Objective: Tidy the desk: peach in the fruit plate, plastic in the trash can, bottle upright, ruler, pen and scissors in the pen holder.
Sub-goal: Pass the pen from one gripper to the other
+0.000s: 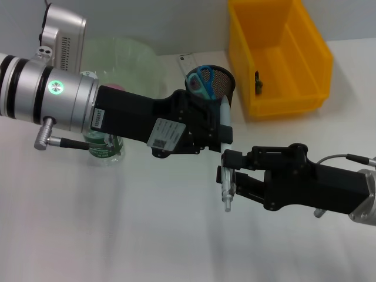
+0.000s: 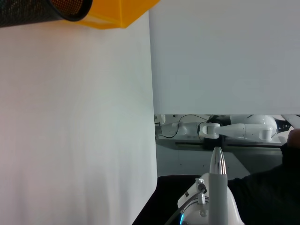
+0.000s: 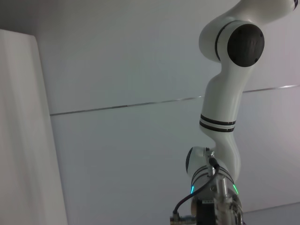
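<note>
In the head view the left gripper is clamped on the upper part of a slim white pen just beside the mesh pen holder, where the scissors already sit, while the right gripper pinches the same pen's lower end. The pen looks light, stiff and slick, so a grip near mid-barrel seems safest. The left wrist view shows the pen's tip rising past the white desk's edge, in front of the other arm; the right wrist view shows the left arm against bare wall.
</note>
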Robot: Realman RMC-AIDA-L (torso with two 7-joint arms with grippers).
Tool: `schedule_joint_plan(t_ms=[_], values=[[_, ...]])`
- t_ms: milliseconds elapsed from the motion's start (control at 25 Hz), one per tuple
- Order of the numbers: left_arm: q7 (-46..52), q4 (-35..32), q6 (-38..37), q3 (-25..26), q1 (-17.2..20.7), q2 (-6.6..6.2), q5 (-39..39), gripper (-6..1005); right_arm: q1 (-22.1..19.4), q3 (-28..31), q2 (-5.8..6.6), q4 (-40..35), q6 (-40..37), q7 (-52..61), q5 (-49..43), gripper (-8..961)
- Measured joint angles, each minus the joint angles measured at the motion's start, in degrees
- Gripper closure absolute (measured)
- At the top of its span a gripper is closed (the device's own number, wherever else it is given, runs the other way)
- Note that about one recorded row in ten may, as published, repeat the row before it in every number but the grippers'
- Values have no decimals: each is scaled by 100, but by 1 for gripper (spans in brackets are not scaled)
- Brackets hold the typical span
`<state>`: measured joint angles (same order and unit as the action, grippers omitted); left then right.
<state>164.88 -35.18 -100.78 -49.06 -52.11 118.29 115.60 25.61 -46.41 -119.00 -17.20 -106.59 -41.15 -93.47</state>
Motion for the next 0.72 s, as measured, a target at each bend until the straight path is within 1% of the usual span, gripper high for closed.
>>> schedule_joint_plan(t_ms=[440,720], values=[[0,3,-4,2,-1,9,-8,841,64,-12,0,6,8,-58,-2,673],[-6,3,-4,0,8,9,-8,840,75,-48,0,6,0,-60,-2,705]])
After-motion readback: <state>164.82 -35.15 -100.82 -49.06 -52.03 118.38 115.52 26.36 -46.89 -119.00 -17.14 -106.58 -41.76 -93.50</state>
